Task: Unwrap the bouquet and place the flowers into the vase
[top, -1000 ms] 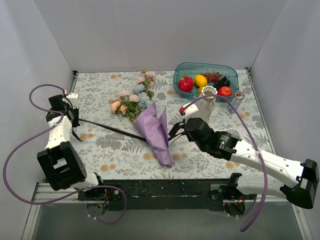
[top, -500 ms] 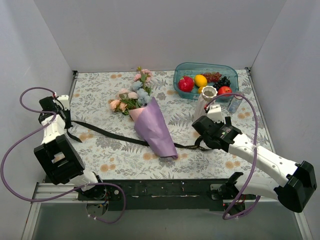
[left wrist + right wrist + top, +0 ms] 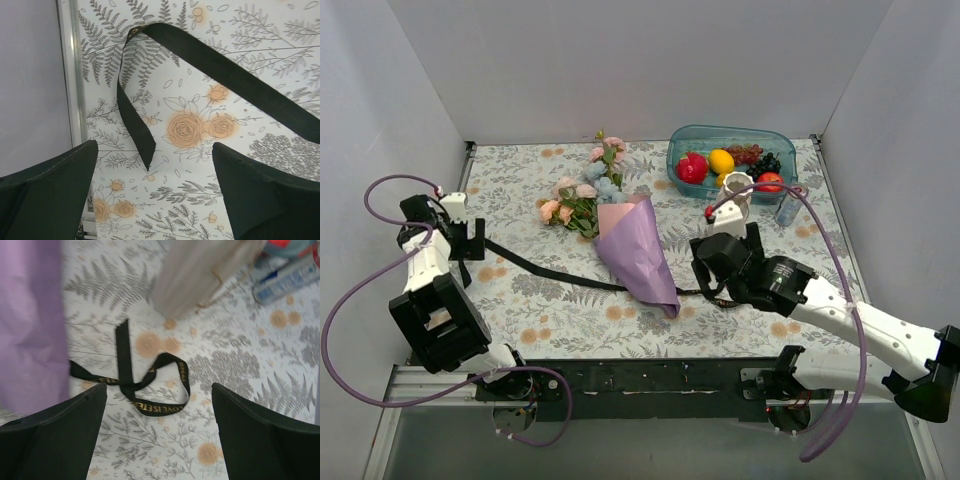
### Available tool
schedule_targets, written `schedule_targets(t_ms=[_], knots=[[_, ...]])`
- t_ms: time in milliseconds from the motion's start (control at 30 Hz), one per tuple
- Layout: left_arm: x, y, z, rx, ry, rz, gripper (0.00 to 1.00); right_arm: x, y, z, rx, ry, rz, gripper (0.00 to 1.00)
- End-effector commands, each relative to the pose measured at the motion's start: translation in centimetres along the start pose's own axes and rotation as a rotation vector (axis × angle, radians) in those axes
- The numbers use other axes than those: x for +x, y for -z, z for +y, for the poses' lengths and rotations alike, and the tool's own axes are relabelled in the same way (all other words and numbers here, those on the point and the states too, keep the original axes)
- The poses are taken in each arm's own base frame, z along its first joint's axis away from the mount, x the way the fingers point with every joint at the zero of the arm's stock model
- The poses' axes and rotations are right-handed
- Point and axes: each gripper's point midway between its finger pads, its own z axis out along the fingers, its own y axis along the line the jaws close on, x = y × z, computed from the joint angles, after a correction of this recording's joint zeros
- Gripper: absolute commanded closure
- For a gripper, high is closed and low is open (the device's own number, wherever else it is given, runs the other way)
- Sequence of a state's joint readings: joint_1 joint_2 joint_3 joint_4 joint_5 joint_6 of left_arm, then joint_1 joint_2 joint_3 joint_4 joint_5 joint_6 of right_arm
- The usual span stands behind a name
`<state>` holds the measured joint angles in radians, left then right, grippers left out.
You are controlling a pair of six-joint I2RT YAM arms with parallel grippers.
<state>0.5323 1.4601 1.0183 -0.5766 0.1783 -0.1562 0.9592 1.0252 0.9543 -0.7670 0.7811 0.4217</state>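
left gripper [image 3: 154,146] gapes empty near the table edge [image 3: 74,100]; right gripper [image 3: 159,387] spread wide above the ribbon [image 3: 123,352].

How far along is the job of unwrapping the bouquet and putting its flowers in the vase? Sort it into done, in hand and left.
Done: the ribbon lies untied and slack. In hand: nothing; the left pincer and right pincer hang open over the ribbon's ends. Left: the paper is wrapped round the stems, and the flowers lie flat, none in the vase.
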Motion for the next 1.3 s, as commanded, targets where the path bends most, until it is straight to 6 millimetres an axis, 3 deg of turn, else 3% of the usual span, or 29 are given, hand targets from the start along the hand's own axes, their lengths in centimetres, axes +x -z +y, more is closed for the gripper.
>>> schedule_targets(t_ms=[0,33,67,133,167,233,300,333,400,467,567,767,933,1067,1267], knots=[[-3.8,3.6,-1.1,0.075,-0.017,-0.123,0.02,-6.2,3.7,5.8,-0.159,0.088,-0.23,0.06],[-5.1,4.6,-1.2,0.084,-0.021,-0.159,0.02,-6.4,3.9,6.6,-0.155,0.135,-0.255,0.05],[-5.4,5.0,-1.7,0.114,-0.014,-0.16,0.02,-5.8,4.1,9.0,-0.178,0.213,-0.265,0.04],[-7.2,5.8,-3.0,0.173,0.001,-0.192,0.02,-6.0,4.0,10.8,-0.171,0.31,-0.279,0.03],[-7.4,6.0,-3.6,0.194,0.009,-0.189,0.02,-5.5,3.1,12.6,-0.164,0.368,-0.263,0.02],[-8.3,6.2,-4.9,0.234,0.03,-0.203,0.02,-6.9,3.1,14.4,-0.163,0.428,-0.278,0.02],[-9.0,6.2,-5.2,0.248,0.043,-0.21,0.02,-6.1,2.5,17.2,-0.157,0.526,-0.288,0.02],[-9.1,6.2,-5.4,0.261,0.058,-0.211,0.02,-6.0,2.4,17.3,-0.114,0.627,-0.308,0.02],[-9.0,5.9,-5.5,0.269,0.062,-0.201,0.02,-3.4,2.3,19.1,-0.103,0.754,-0.302,0.02],[-8.6,5.5,-5.5,0.268,0.058,-0.195,0.02,-0.7,2.3,19.7,-0.11,0.847,-0.297,0.02],[-8.4,5.4,-5.7,0.27,0.045,-0.2,0.02,1.2,2.3,19.9,-0.128,0.885,-0.296,0.02],[-8.4,5.2,-5.9,0.287,0.049,-0.2,0.02,3.7,1.9,20.3,-0.133,0.963,-0.273,0.02],[-8.2,5.1,-6.3,0.305,0.059,-0.195,0.02,6.2,0.0,19.5,-0.087,1.03,-0.262,0.02],[-8.2,5.0,-6.4,0.307,0.066,-0.195,0.02,6.0,-1.6,19.9,-0.025,1.057,-0.303,0.04],[-7.7,5.0,-6.6,0.314,0.069,-0.188,0.02,2.2,-2.9,20.4,0.1,0.991,-0.424,0.1]])
